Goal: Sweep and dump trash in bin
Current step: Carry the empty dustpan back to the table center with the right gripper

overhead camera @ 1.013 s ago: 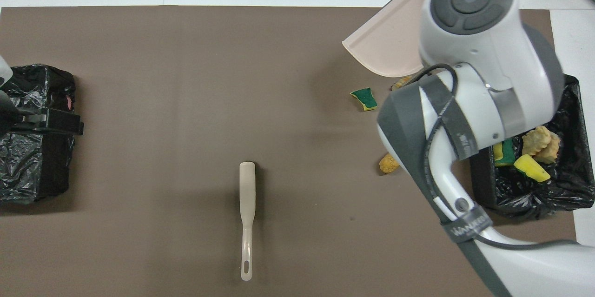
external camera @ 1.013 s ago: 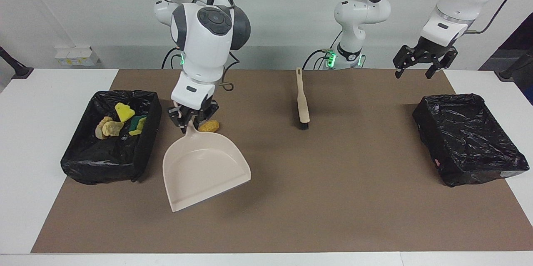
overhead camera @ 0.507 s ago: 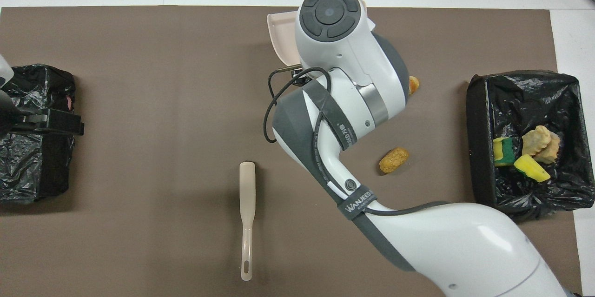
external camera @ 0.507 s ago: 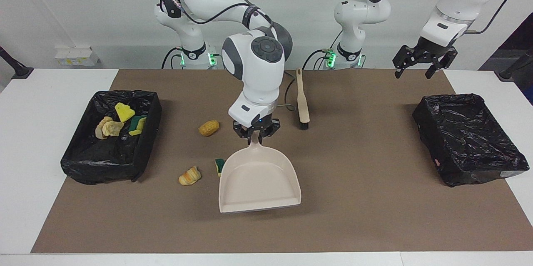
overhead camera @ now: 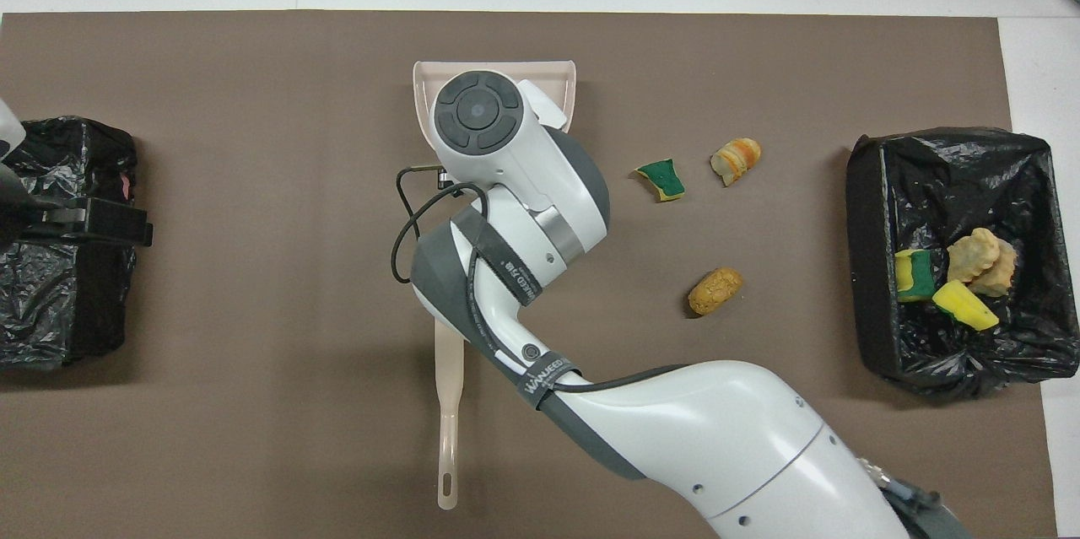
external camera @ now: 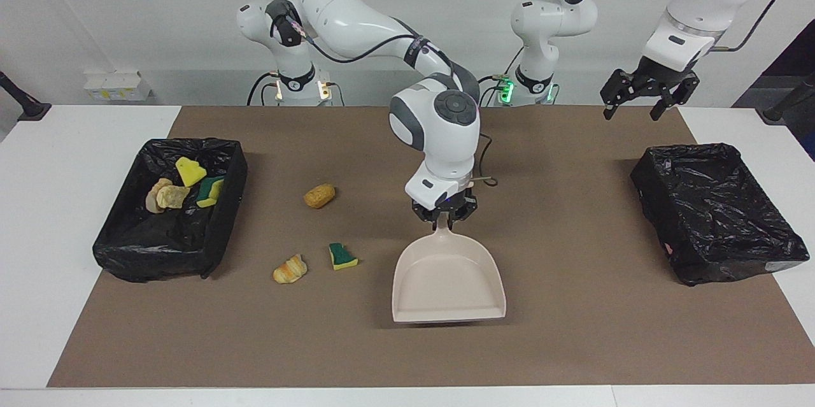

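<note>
**Dustpan held at mid-table, three scraps loose on the mat**

From my remote station I see the right claw [external camera: 444, 218] pinching the handle of the beige dustpan [external camera: 449, 283], its fingertips pressed together around it. The pan sits low over the middle of the brown mat [external camera: 573, 330], mouth pointing away from the robots. The left claw [external camera: 642, 96] hangs in the air with its fingers spread, holding nothing, over the mat's edge near the empty black-lined bin [external camera: 716, 209] at the left arm's end of the table [external camera: 51, 267]; that arm waits.

Three pieces of trash lie on the mat between the dustpan and the other bin [external camera: 167, 216]: a tan bread lump [external camera: 319, 195] nearest the robots, a green-and-yellow sponge piece [external camera: 342, 256] just beside the pan, and an orange-streaked bread lump [external camera: 290, 269] next to it. Four more scraps [external camera: 181, 190] rest inside the bin at the right arm's end. A brush [overhead camera: 448, 404] lies on the mat nearer the robots than the pan, partly hidden under the right arm in the overhead view.
</note>
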`<state>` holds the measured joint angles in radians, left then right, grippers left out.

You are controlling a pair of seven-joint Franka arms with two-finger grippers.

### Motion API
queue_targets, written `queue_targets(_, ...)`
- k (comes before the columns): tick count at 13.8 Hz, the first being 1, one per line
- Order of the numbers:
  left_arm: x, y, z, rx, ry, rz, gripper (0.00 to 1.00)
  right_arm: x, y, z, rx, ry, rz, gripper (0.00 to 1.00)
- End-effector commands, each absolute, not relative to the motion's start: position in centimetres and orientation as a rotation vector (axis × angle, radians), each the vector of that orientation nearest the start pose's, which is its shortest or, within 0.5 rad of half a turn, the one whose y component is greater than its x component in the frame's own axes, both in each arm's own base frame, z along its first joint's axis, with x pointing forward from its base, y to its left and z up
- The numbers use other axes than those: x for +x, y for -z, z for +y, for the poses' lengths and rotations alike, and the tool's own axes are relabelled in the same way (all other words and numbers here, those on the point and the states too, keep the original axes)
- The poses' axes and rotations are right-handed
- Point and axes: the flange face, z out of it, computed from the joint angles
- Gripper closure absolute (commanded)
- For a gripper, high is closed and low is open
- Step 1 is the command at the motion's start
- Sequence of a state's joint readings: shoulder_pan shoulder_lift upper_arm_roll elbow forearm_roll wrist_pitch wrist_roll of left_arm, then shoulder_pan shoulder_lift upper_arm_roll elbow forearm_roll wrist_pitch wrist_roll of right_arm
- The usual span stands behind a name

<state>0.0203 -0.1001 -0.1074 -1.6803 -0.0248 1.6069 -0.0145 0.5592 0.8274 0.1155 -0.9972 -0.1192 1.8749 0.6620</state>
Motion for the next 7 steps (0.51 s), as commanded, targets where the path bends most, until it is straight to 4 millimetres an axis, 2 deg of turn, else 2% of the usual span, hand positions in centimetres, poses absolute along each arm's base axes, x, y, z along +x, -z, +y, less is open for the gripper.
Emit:
queue_targets(1, 52.3, -63.0, -4.8, -3.138, 0.021, 0.129, 0.00, 63.0, -35.9, 46.3, -3.088, 0.069, 0.014, 1.00)
queue_targets(3, 52.3, -63.0, -4.7, -3.138, 0.023, 0.124, 0.00, 62.1, -35.9, 47.5, -3.067, 0.044, -0.016, 1.00)
queue_targets(7, 52.2, -62.9, -5.0, -3.137, 0.016, 0.134, 0.00, 61.7, -36.1, 48.0, -3.059, 0.041, -0.015, 1.00)
